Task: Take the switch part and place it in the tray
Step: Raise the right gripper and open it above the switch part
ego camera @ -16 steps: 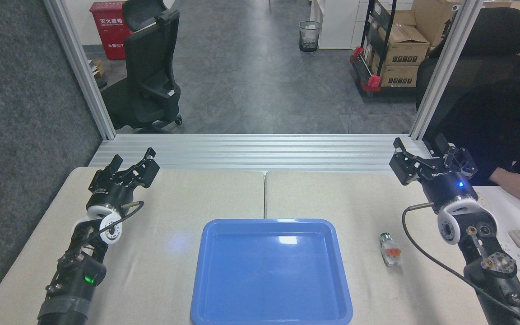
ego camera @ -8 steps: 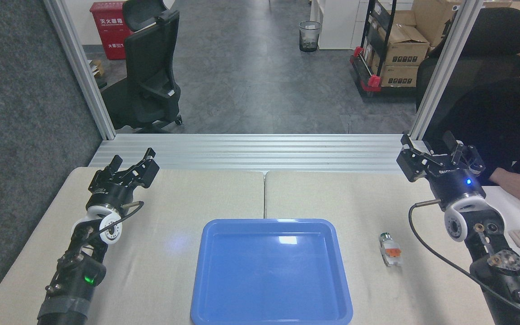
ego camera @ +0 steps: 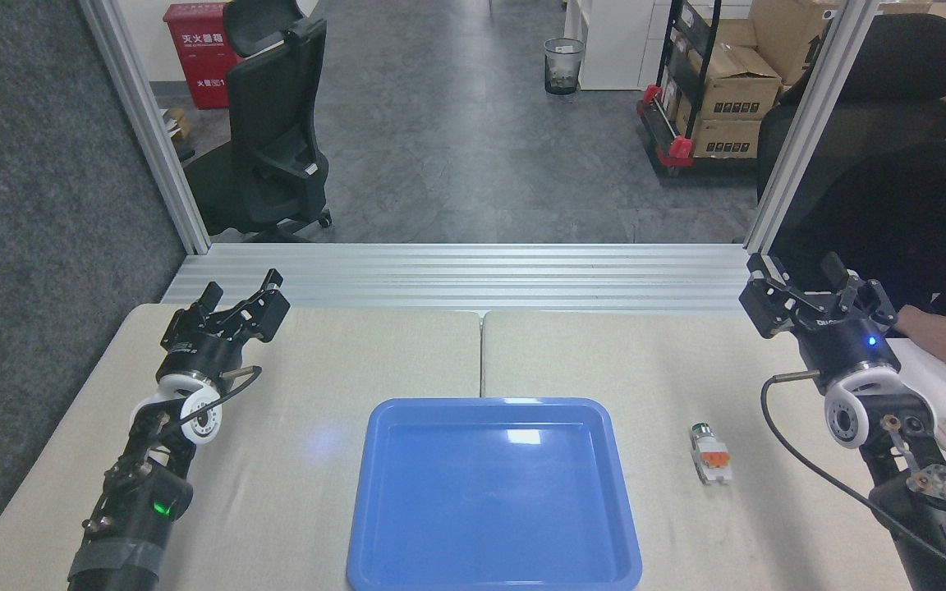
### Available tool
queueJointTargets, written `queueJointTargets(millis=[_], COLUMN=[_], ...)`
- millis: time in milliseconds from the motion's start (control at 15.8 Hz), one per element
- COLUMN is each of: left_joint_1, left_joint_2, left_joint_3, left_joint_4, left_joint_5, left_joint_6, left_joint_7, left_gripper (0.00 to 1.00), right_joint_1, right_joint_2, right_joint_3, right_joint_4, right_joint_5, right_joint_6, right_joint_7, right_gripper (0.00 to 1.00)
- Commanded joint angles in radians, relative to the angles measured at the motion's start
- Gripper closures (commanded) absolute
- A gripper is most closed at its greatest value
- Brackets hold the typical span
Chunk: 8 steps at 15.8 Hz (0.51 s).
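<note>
The switch part lies on the worktop just right of the empty tray, its green-tipped metal end pointing far and its white block near. It looks light, rigid and rather slick, so I judge the flat sides of the white and orange body the best hold, since the round metal end could roll or slip. The right tool hovers far and right of it, fingers spread and empty; the left tool, well apart, is also open and empty.

Bare table all around the switch part, the tray near on its left.
</note>
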State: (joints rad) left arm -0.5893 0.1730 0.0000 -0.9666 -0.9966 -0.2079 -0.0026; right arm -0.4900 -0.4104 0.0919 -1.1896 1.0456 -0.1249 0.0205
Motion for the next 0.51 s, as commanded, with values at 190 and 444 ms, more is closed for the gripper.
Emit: queueJointTargets(millis=[190, 444], left_joint_1=[0.0, 0.0], left_joint_2=[0.0, 0.0], left_joint_3=[-0.023, -0.023], left_joint_4=[0.0, 0.0], left_joint_5=[0.001, 0.0], left_joint_6=[-0.001, -0.001], left_joint_7=[-0.001, -0.001], left_gripper=[0.0, 0.0], right_joint_1=[0.019, 0.018], right_joint_2=[-0.033, -0.033], right_joint_3=[-0.014, -0.011], right_joint_4=[0.021, -0.005], right_joint_5=[-0.049, -0.047], right_joint_6=[0.001, 0.002], right_joint_7=[0.002, 0.002], right_gripper=[0.01, 0.01])
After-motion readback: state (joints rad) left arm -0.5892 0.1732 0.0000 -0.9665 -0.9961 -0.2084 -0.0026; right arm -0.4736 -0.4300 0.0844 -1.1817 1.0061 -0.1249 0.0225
